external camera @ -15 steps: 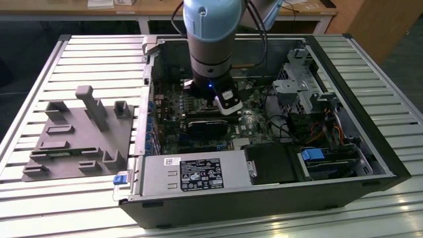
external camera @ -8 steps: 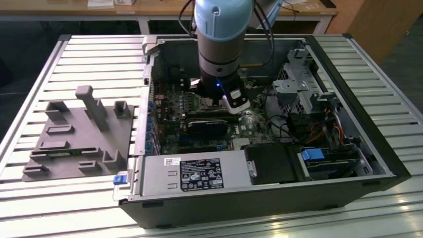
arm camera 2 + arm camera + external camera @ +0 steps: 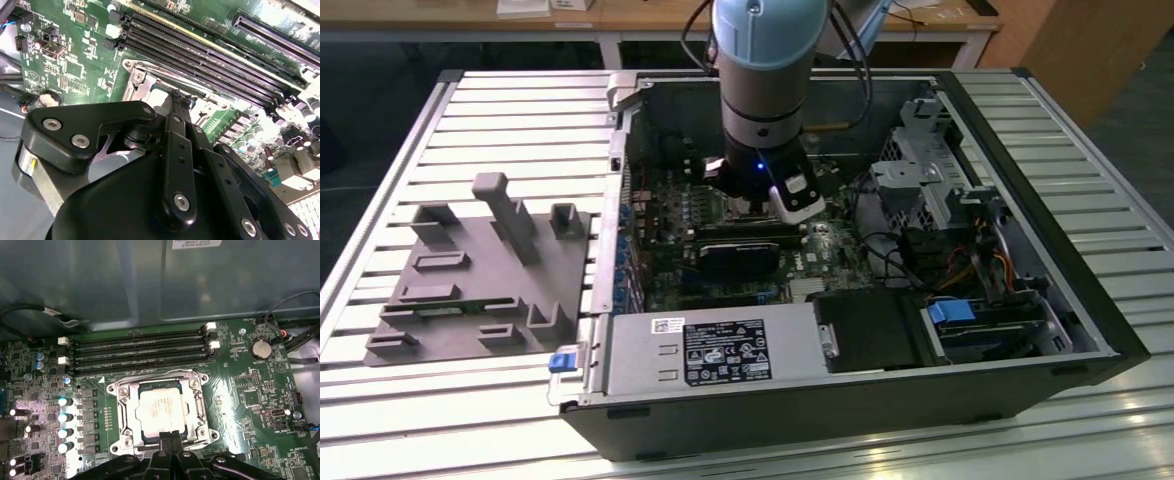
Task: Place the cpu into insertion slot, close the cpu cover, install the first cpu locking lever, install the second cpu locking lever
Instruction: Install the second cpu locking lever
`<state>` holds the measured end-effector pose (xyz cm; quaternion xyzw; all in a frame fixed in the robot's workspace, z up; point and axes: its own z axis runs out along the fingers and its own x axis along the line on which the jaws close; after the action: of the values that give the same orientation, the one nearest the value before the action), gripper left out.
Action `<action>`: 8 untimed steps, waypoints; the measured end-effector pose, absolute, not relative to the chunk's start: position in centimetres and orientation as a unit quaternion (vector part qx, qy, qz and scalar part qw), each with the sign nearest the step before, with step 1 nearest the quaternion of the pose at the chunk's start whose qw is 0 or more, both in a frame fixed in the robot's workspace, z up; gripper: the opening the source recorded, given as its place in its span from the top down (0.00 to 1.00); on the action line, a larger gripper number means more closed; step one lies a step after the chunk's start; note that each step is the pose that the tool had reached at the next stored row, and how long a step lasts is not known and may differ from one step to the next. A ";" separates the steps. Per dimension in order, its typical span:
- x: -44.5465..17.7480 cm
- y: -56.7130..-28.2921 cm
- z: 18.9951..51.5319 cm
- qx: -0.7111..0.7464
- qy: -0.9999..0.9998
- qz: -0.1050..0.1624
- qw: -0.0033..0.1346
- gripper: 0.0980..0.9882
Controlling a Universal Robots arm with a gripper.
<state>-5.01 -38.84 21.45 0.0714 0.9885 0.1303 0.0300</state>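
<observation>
- Sitting flat in the insertion slot (image 3: 159, 412), the cpu (image 3: 161, 408) shows its dull silver top in the first wrist view, framed by the silvery cpu cover (image 3: 197, 405) that lies down around it.
- The second wrist view shows just a corner of that metal frame (image 3: 142, 87), the rest hidden behind the gripper's black linkage.
- In the exterior view the arm (image 3: 767, 80) stands over the motherboard (image 3: 834, 255) inside the open computer case (image 3: 1107, 310) and blocks the socket.
- Four black memory slots (image 3: 140, 350) run just beside the socket, with a coin battery (image 3: 260, 348) farther off on the board.
- A grey power supply box (image 3: 707, 350) lies along the case's near edge; a grey fixture tray (image 3: 467, 280) rests on the table at the exterior view's left.
- The gripper (image 3: 171, 438) has its two fingertips pressed together with nothing between them, at the socket's edge; whether they touch it I cannot tell.
</observation>
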 end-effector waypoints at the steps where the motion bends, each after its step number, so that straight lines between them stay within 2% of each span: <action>1: -5.0 -38.7 21.5 0.071 0.989 0.125 0.030 0.99; 8: -5.0 -37.9 21.4 0.070 0.993 0.088 0.033 0.99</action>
<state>-5.01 -37.89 21.45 0.0701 0.9931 0.0876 0.0330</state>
